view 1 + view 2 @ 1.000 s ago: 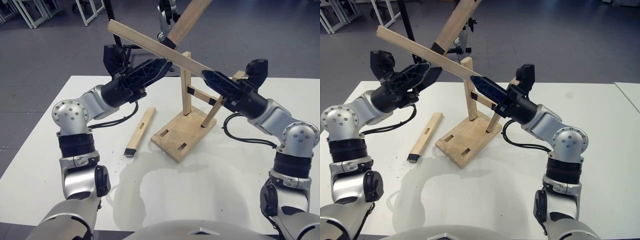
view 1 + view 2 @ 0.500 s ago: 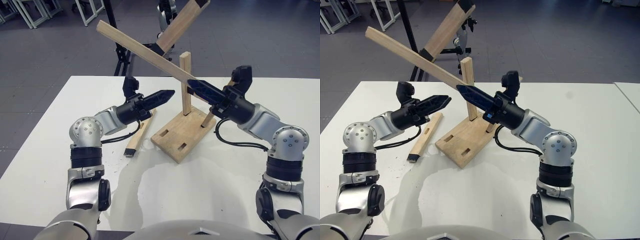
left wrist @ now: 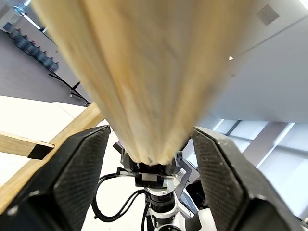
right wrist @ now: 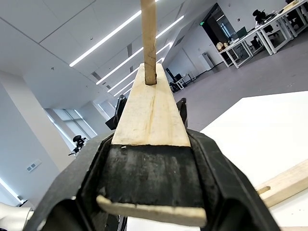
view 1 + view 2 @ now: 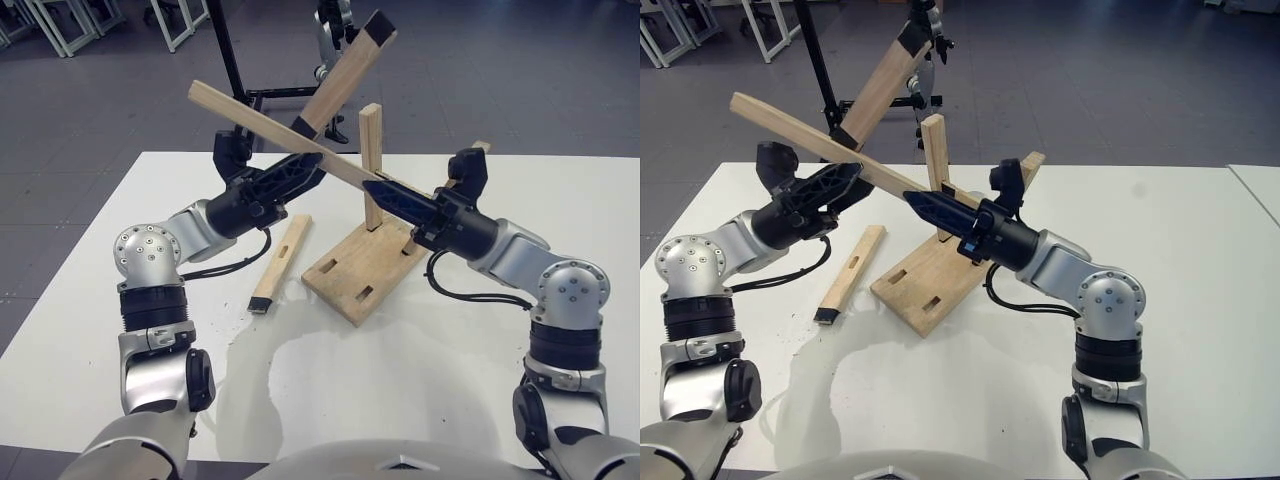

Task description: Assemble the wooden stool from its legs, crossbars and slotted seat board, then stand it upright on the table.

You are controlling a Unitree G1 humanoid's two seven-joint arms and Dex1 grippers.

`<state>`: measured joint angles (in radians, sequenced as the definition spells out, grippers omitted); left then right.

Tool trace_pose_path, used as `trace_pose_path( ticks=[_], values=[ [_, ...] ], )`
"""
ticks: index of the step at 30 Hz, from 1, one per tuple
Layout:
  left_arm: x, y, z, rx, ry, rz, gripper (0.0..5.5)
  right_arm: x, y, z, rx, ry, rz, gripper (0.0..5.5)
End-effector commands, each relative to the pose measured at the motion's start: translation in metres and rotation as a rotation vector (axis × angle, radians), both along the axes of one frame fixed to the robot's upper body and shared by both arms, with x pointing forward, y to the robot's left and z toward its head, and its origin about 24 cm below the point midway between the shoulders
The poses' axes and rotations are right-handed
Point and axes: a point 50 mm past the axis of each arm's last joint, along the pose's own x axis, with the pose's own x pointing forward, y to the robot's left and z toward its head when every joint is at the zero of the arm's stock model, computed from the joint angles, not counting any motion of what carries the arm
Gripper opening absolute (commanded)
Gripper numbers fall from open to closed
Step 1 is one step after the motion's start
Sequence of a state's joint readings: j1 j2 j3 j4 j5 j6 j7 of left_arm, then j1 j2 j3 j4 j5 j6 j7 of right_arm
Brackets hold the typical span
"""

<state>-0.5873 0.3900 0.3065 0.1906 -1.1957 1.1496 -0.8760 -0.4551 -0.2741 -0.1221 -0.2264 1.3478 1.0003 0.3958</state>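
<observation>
My right gripper (image 5: 375, 187) is shut on the black-footed end of a long leg (image 5: 250, 115), held in the air and slanting up to the left. My left gripper (image 5: 315, 165) is open around the same leg farther along; in the left wrist view its fingers (image 3: 82, 163) flank the wood. A second piece (image 5: 340, 75) with black ends juts up from that leg. Below, the slotted seat board (image 5: 350, 262) lies on the table with one upright leg (image 5: 371, 150) and a tilted leg (image 5: 478, 150) behind my right arm. A loose leg (image 5: 280, 255) lies left of the board.
The white table (image 5: 400, 380) runs wide in front of the board, with its far edge just behind the stool parts. A black stand (image 5: 232, 60) rises beyond that edge. Two slots (image 5: 325, 267) in the board's near end hold nothing.
My left gripper has come up from low over the loose leg and reached the long leg. The right gripper has sunk a little, lowering the leg's far end.
</observation>
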Motion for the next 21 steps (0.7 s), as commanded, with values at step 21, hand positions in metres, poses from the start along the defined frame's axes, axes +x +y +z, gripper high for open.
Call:
trace_pose_path(
  ticks=[21],
  values=[
    [-0.011,-0.003,0.028,-0.033,-0.09,-0.128,2.22,-0.01,0.011,-0.011,-0.081,0.022,0.049,2.02]
  ],
)
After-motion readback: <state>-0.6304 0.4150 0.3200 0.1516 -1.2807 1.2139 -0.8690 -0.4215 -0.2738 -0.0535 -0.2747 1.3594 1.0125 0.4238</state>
